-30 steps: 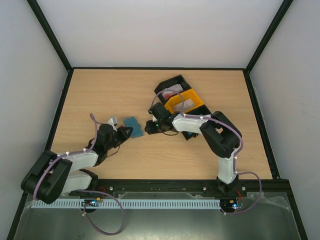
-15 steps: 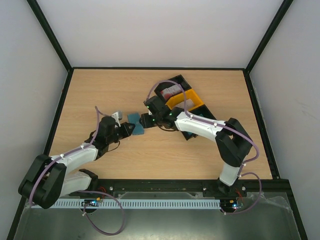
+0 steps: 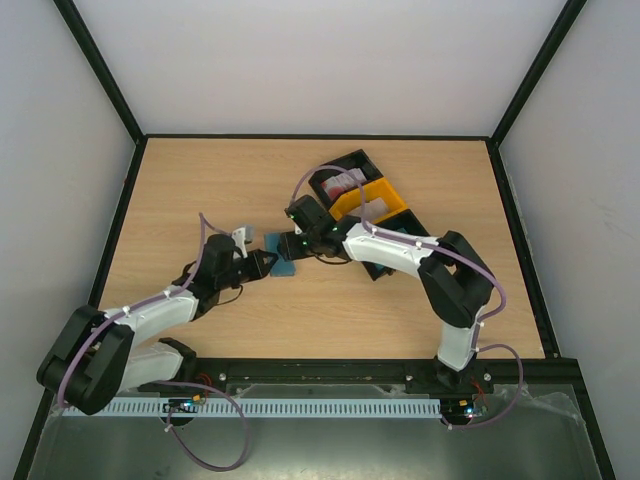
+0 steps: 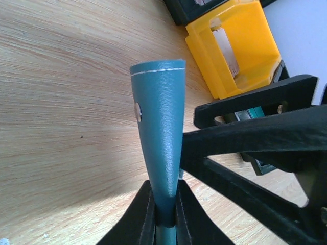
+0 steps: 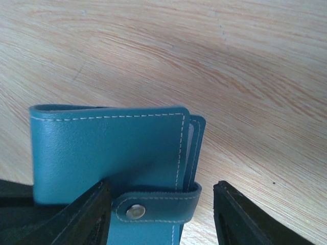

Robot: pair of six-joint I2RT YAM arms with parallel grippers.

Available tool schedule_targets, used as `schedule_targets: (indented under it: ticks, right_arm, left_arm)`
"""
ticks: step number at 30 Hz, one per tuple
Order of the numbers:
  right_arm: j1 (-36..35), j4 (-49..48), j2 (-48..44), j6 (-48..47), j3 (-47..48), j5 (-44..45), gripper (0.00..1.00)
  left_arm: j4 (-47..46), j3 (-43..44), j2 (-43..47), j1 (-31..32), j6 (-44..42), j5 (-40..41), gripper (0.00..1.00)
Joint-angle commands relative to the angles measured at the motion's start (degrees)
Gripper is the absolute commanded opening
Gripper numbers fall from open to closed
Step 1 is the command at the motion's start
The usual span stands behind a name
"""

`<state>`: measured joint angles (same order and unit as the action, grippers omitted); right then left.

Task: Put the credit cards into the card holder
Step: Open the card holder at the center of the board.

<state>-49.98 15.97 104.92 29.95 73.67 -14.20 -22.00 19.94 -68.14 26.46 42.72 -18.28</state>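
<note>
The card holder (image 3: pixel 284 262) (image 4: pixel 159 117) (image 5: pixel 107 148) is a teal wallet, closed by a strap with a metal snap (image 5: pixel 135 211). My left gripper (image 3: pixel 266 262) (image 4: pixel 163 217) is shut on its lower edge and holds it upright, edge-on in the left wrist view. My right gripper (image 3: pixel 293 243) (image 5: pixel 161 214) is open, one finger on each side of the strap end, and neither pad presses on it. Red-and-white credit cards (image 3: pixel 345 182) lie in the black bin. A pale card (image 4: pixel 225 46) stands in the yellow bin.
A black bin (image 3: pixel 335 168) and a yellow bin (image 3: pixel 397 203) (image 4: pixel 245 30) stand close together right of centre, just behind the right arm. A second black bin (image 3: pixel 385 268) shows below the yellow one. Black frame rails border the wooden table (image 3: pixel 200 190).
My right gripper has risen beside the card holder, its jaws widening. My left gripper has carried the card holder a little right and forward to meet it.
</note>
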Motion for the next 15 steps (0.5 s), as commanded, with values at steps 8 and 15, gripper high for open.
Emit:
schedule_targets:
  ticks: [8, 15]
  right_arm:
    - [-0.8, 3.0, 0.3, -1.2, -4.0, 1.7, 0.52]
    - [-0.8, 7.5, 0.2, 1.2, -5.4, 20.5, 0.38]
  left_arm:
    - [-1.6, 2.4, 1.5, 1.1, -1.0, 2.5, 0.03]
    - [0.8, 2.7, 3.6, 1.1, -1.7, 4.7, 0.02]
